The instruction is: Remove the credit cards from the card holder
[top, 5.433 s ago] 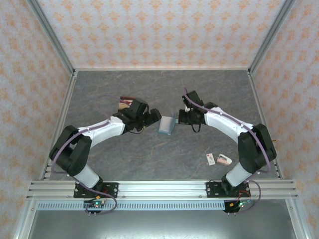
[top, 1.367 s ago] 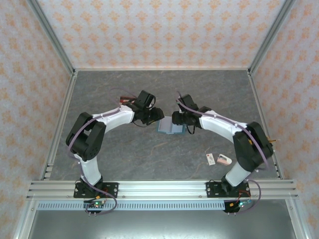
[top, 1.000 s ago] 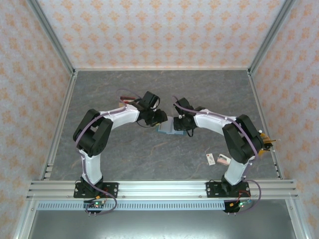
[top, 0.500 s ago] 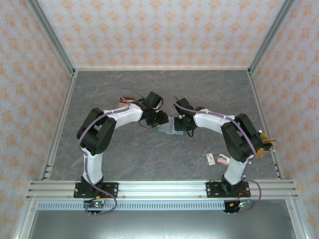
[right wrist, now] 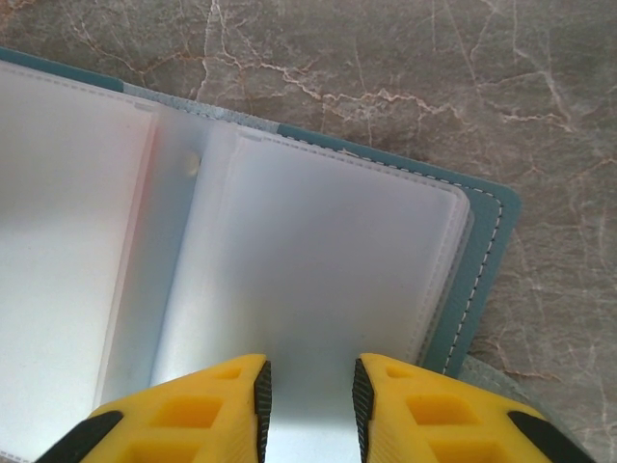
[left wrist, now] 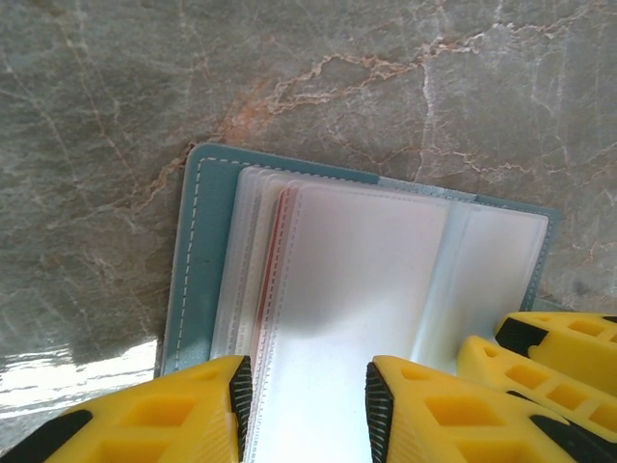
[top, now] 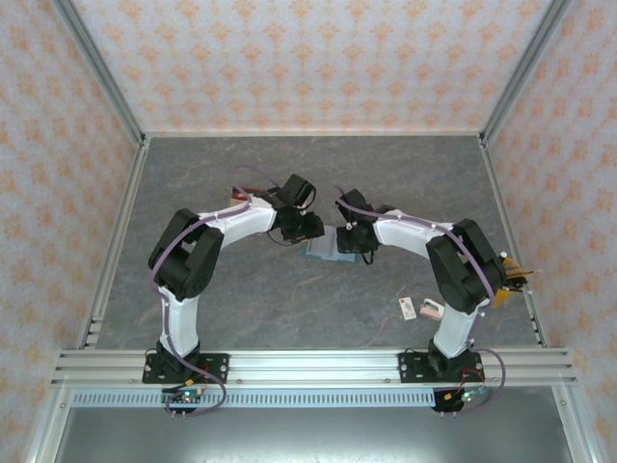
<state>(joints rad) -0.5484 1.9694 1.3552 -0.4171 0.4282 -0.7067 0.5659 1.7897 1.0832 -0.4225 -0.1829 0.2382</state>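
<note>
The teal card holder (top: 328,250) lies open on the grey table between both grippers. My left gripper (top: 311,230) rests over its left half. In the left wrist view the open jaws (left wrist: 304,391) straddle the clear sleeves, and the teal cover (left wrist: 198,270) shows beside them. A red edge (left wrist: 281,253), one of the credit cards, sits among those sleeves. My right gripper (top: 347,237) rests over the right half. Its open jaws (right wrist: 308,384) straddle a cloudy sleeve above the cover's stitched edge (right wrist: 487,256). The right gripper's yellow fingers (left wrist: 540,371) also show low right in the left wrist view.
A small white tag with a red mark (top: 408,308) and a pinkish lump (top: 434,310) lie near the right arm's base. Patterned walls with metal posts (top: 120,231) enclose the table on three sides. A rail (top: 308,367) runs along the near edge.
Several seconds ago the grippers stood apart either side of the holder. They have closed in over it, and the holder now lies spread open. Over the last second almost nothing moves.
</note>
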